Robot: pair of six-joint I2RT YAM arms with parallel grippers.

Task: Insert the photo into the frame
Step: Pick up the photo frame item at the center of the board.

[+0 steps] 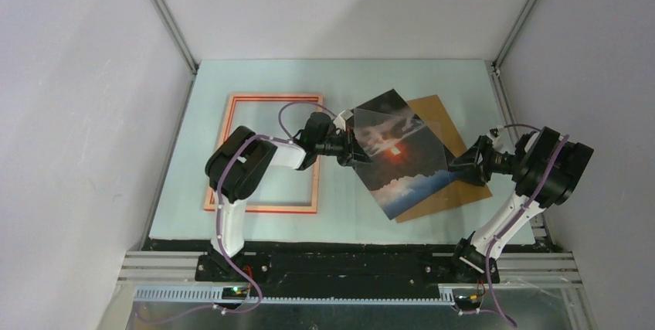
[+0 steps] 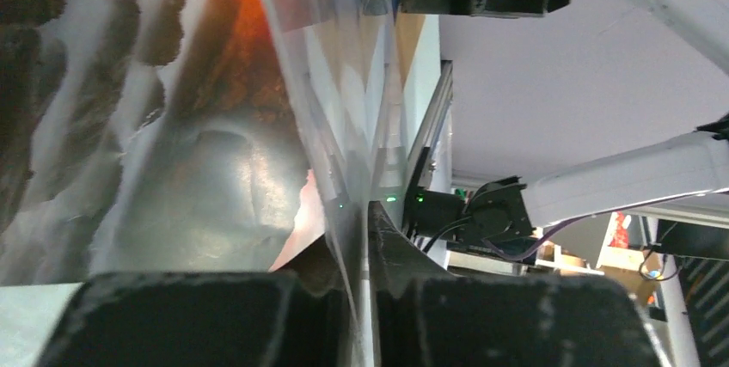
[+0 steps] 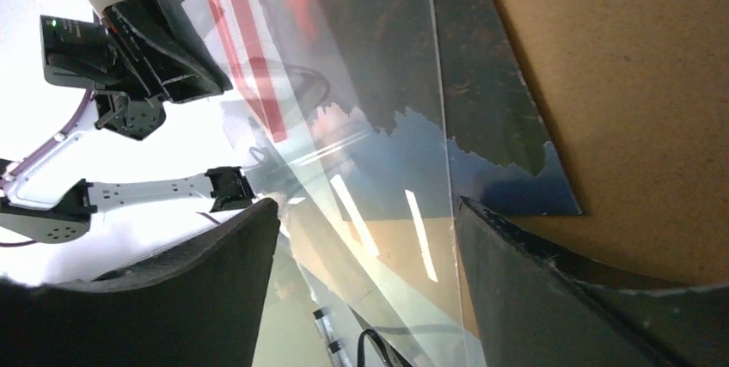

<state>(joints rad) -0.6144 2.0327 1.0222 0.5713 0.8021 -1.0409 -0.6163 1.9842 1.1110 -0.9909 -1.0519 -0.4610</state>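
**Clear sheet in left pinch; photo outside the frame**

Text check: the small coloured items at the far right of the left wrist view are too blurred for me to read.

The left gripper (image 1: 357, 149) is pressed together on the edge of a clear sheet (image 3: 387, 238), which stands tilted above the photo (image 1: 398, 158). The right gripper (image 1: 459, 164) is spread wide. The sheet's other edge sits between its fingers, but I cannot make out any contact there.

The photo lies askew, right of centre on the worktop (image 1: 347, 75), partly over the brown backing board (image 1: 452, 195). It is apart from the frame (image 1: 274, 99), which lies flat at the left. My left arm hides part of the frame's right rail.

I cannot tell whether the photo's edge is also caught in the left pinch; the left wrist view shows it running right up to the fingers. Glare on the sheet washes out part of the print.
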